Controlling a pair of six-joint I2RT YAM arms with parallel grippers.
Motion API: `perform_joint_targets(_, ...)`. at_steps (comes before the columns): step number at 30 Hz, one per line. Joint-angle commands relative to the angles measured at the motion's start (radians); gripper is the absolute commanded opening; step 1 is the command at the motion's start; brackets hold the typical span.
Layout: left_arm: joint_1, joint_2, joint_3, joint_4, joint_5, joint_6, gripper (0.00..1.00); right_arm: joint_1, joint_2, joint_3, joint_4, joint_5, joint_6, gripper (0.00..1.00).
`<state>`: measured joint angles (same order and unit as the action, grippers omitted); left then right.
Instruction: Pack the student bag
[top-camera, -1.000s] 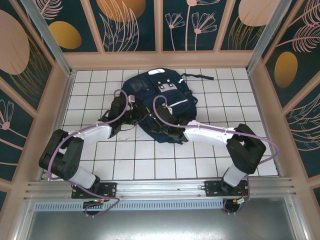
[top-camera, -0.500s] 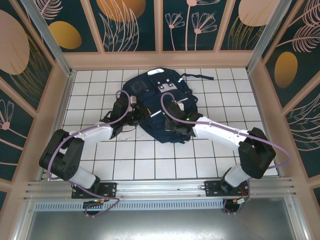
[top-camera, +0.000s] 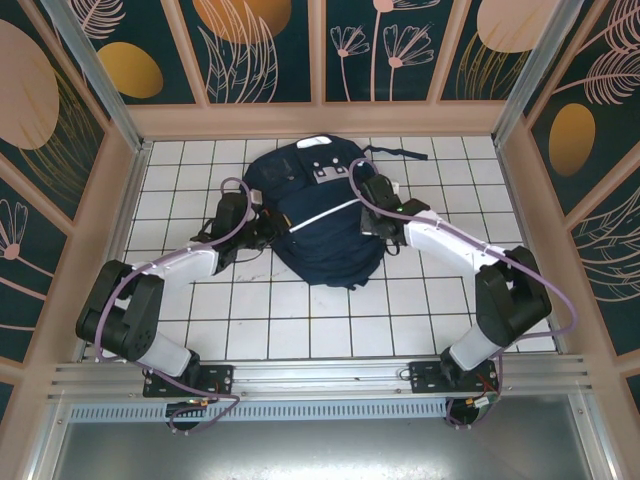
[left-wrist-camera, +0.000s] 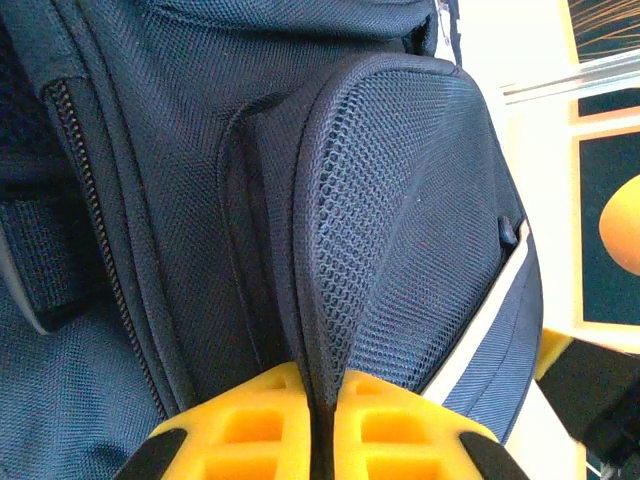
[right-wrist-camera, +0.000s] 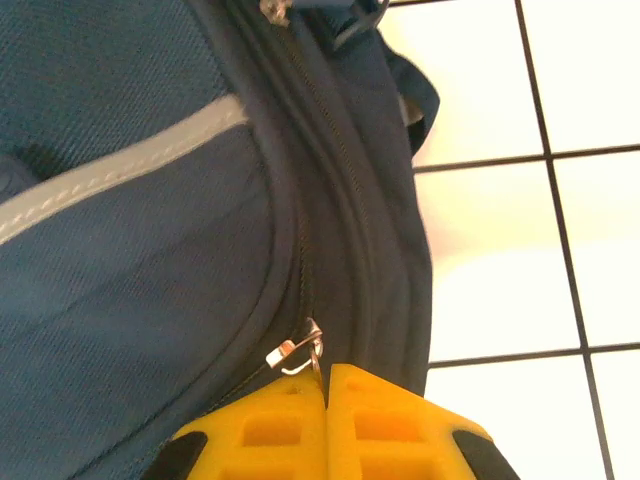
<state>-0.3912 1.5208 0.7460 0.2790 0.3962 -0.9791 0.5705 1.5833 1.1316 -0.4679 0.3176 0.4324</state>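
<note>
Both arms reach low across the white-tiled desk (top-camera: 250, 320), the left arm (top-camera: 185, 265) to the left flank of the student bag (top-camera: 320, 225) and the right arm (top-camera: 450, 240) to its right flank; the bag lies flat mid-desk, toward the far wall. Left end effector (left-wrist-camera: 318, 390) is pinching the piped rim of the mesh side pocket (left-wrist-camera: 420, 220), coarse honeycomb netting next to tight-woven navy fabric. Right end effector (right-wrist-camera: 326, 378) is pressed together on the small metal zipper pull (right-wrist-camera: 298, 350), beside a curved zipper seam and a flat grey stripe (right-wrist-camera: 120, 175).
</note>
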Motion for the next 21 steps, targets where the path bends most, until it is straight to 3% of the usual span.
perform_joint_targets(1, 0.094, -0.052, 0.007, -0.052, -0.122, 0.061, 0.00, -0.086, 0.020, 0.042, -0.022, 0.111, -0.063, 0.01)
perform_joint_targets(6, 0.145, -0.092, 0.030, -0.134, -0.114, 0.118, 0.01, -0.031, 0.005, 0.041, 0.044, -0.261, -0.178, 0.00)
perform_joint_targets(11, 0.149, -0.198, 0.015, -0.257, -0.182, 0.145, 0.53, 0.091, -0.037, 0.023, 0.051, -0.461, -0.183, 0.00)
perform_joint_targets(12, 0.147, -0.221, 0.005, -0.283, -0.191, 0.143, 0.60, 0.108, -0.043, 0.016, 0.067, -0.519, -0.167, 0.00)
perform_joint_targets(15, 0.149, -0.292, -0.034, -0.354, -0.198, 0.131, 0.67, 0.155, -0.041, -0.004, 0.132, -0.615, -0.122, 0.00)
perform_joint_targets(21, 0.148, -0.427, -0.135, -0.393, -0.140, 0.013, 0.70, 0.205, 0.002, 0.005, 0.217, -0.662, -0.088, 0.00)
